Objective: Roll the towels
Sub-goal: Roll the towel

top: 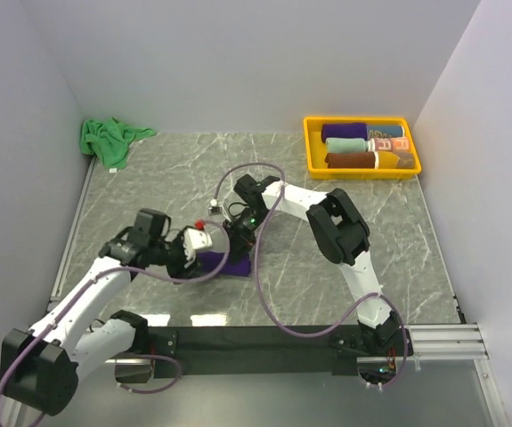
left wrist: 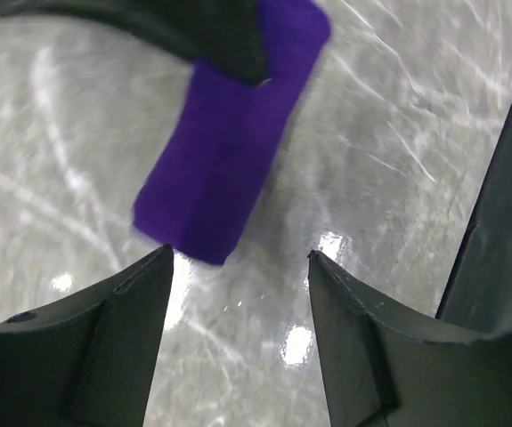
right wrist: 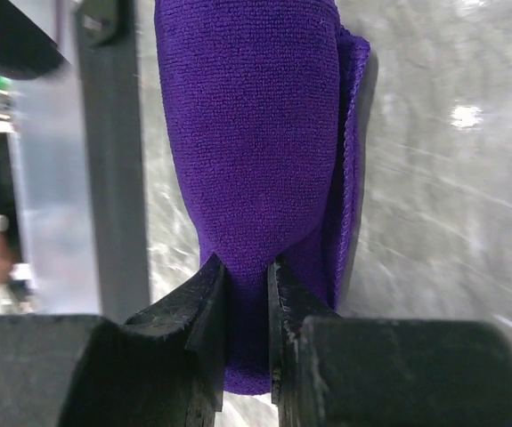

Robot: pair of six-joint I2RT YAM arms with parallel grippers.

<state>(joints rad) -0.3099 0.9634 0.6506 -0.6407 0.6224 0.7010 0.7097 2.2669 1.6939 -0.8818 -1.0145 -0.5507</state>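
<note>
Half your purple towel [right wrist: 256, 133] hides from above under the right gripper [right wrist: 247, 283] pinching it, left gripper [left wrist: 240, 258] wide; yellow tray [top: 362, 173] holds rolled towels [top: 348, 132].

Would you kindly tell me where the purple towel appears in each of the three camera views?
Top external: the purple towel lies left of centre, between the two wrists.
Left wrist: upper centre, slanting, just beyond the open left gripper.
Right wrist: centre, running up the frame, pinched by the right gripper.
Shared landmark: the grey marbled table under the towel in every view.
</note>
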